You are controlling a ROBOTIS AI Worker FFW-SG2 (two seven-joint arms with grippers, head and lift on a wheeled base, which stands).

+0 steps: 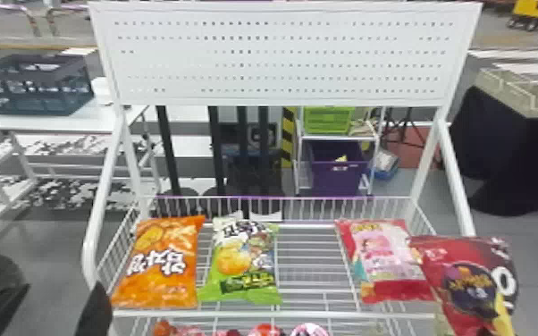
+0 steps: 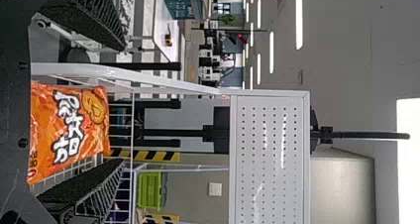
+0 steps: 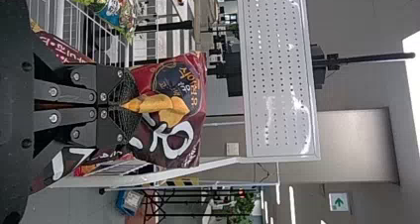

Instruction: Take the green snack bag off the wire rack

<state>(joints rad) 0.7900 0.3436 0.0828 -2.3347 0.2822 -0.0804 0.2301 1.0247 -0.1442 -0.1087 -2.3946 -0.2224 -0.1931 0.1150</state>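
Right gripper: clamped on dark red bag
Left gripper: fingers apart, near left end of wire rack
Dark red bag: at rack's right side
Green snack bag: lying on rack, just right of orange bag
Pink-red bag: on rack, right of green, well apart

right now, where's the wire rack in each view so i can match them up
head view: wire rack lower middle, under the orange bag and green bag
left wrist view: by the orange bag, at the left gripper
right wrist view: under the green bag, near the right gripper
shared landmark: white board with holes, mounted above the rack's basket
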